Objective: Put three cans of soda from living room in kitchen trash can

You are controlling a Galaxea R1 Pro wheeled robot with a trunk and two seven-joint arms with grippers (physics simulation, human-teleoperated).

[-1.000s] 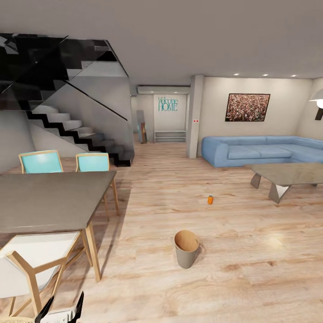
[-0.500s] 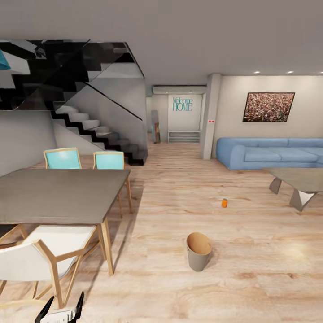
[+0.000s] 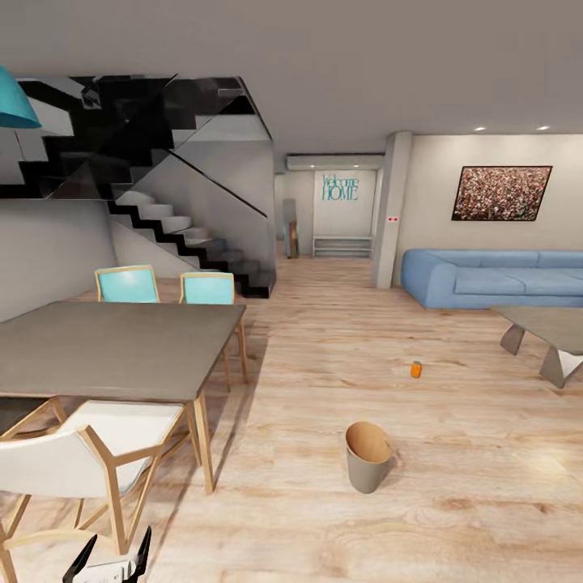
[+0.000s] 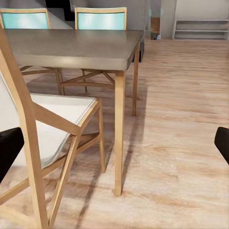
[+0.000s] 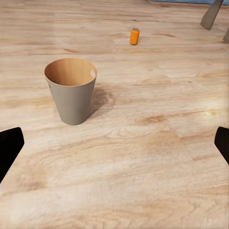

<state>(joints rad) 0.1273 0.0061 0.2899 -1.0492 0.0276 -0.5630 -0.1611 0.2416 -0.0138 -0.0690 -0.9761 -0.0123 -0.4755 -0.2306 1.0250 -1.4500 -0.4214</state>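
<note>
Left gripper (image 3: 108,559) spread wide, nothing held; right gripper (image 5: 114,143) likewise parted, empty. Trash can (image 3: 368,457) upright on wood floor (image 3: 324,340), pale outside, coppery inside, appears empty. Orange soda can (image 3: 416,369) upright on floor beyond it, toward low table (image 3: 551,328). No can binned; judged early.

Even, bright indoor light throughout. Recessed ceiling spots (image 3: 508,128) glow at the upper right of the head view. The table (image 3: 121,348) throws a soft shadow onto the wood floor (image 3: 453,502) at lower left, and the tash can (image 5: 71,95) casts a faint one beside it. Straight lines bow slightly toward the frame edges; far detail is soft and pixelated.
</note>
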